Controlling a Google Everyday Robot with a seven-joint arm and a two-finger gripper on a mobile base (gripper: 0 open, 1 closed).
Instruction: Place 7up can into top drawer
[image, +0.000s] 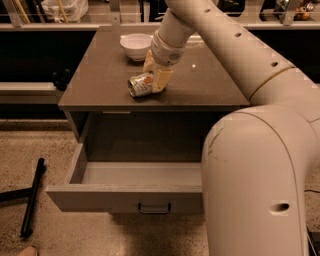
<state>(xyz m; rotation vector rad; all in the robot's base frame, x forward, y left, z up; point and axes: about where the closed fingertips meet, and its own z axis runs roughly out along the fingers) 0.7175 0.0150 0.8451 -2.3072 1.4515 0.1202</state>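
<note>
The 7up can lies on its side on the brown cabinet top, near the front edge. My gripper reaches down from the upper right. Its pale fingers are closing and straddle the can's right end, one on the near side and one behind. The can rests on the top and is not lifted. The top drawer is pulled out below, its grey inside bare, with the dark handle at the centre of its front panel. My arm covers the drawer's right part.
A white bowl stands on the cabinet top behind the can. A black rod lies on the speckled floor left of the drawer. A bag sits on the far counter at top left.
</note>
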